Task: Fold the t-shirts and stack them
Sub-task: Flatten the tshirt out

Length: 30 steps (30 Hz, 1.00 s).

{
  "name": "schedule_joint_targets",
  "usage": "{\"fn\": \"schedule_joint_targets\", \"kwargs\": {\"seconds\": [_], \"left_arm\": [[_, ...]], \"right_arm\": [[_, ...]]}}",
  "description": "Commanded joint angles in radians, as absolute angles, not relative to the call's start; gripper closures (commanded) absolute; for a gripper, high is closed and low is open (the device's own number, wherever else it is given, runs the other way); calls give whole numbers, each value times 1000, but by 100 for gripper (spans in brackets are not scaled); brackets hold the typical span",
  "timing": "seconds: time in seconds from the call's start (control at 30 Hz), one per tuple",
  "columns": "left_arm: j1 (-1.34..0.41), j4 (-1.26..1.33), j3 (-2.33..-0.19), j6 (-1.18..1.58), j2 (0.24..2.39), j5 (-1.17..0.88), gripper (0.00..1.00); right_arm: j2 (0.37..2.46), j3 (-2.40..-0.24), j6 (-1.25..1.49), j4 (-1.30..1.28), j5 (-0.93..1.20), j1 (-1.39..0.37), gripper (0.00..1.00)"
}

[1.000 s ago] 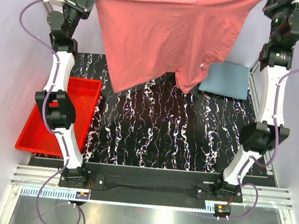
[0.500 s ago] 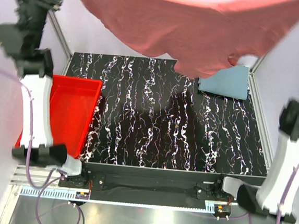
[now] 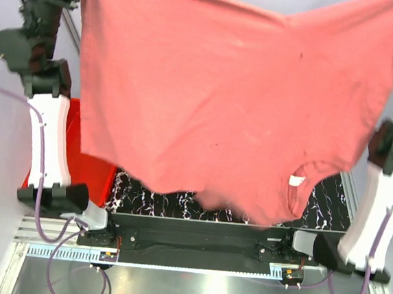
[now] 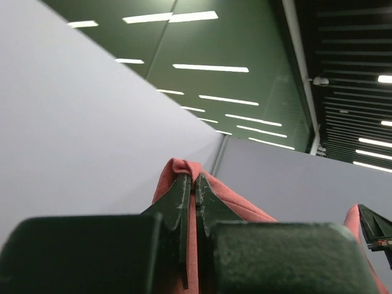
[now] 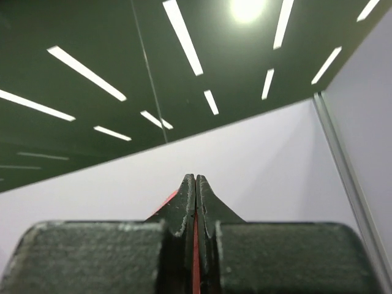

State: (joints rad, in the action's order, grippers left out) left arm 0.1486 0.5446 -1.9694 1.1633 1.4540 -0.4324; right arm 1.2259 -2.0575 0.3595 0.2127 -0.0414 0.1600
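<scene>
Between the left gripper [image 4: 192, 179] and right gripper [image 5: 195, 181], both pinching it tight, the pink t-shirt [image 3: 220, 108] hid way more of the table [image 3: 152, 199] than before.

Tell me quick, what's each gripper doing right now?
Left gripper: shut on the pink t-shirt, pinching a bunched edge.
Right gripper: shut on the same pink t-shirt, a sliver showing between the jaws.

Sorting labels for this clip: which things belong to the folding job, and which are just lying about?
Job: pink shirt, held up by the left pincer and right pincer, both shut on it.
Lying about: red tray, black marbled table.
</scene>
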Motion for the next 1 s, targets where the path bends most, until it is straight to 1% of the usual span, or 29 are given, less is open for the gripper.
{"fn": "schedule_joint_targets", "kwargs": {"seconds": [0.0,0.1,0.2,0.23,0.3,0.33,0.37,0.4,0.47,0.57,0.73,0.83,0.87,0.9,0.93,0.97], "left_arm": [[155,531,-2051,1131,1546,-361,100],[153,528,-2115,1132,1641,-347,100],[152,526,-2221,1149,1750,-331,100],[152,517,-2290,1150,1779,-325,100],[144,505,-2363,1152,1865,-304,100],[140,491,-2443,1152,1894,-298,100],[135,471,-2498,1151,1925,-287,100],[130,453,-2543,1149,1981,-264,100],[124,449,-2586,1161,2017,-236,100],[120,456,-2571,1161,2002,-204,100],[118,495,-2442,1169,1942,-247,100],[118,506,-2335,1173,1893,-307,100],[118,515,-2286,1173,1846,-323,100],[118,546,-2225,1172,1812,-360,100],[118,557,-2059,1170,1774,-379,100],[118,567,-1964,1170,1685,-388,100]], "right_arm": [[1395,-2101,363,221,-46,166,100],[1516,-2190,397,236,-29,164,100],[1645,-2314,434,239,-18,166,100],[1681,-2351,443,235,-17,166,100],[1786,-2494,462,203,-17,166,100],[1822,-2547,465,187,-18,166,100],[1857,-2657,469,155,-21,166,100],[1915,-2708,472,141,-31,166,100],[1945,-2787,472,126,-43,164,100],[1910,-2732,459,168,-66,166,100],[1821,-2639,443,138,-43,166,100],[1731,-2487,448,129,-35,166,100],[1698,-2383,454,112,-38,166,100],[1624,-2315,460,106,-55,166,100],[1580,-2164,475,97,-58,166,100],[1489,-2087,482,84,-66,166,100]]}}
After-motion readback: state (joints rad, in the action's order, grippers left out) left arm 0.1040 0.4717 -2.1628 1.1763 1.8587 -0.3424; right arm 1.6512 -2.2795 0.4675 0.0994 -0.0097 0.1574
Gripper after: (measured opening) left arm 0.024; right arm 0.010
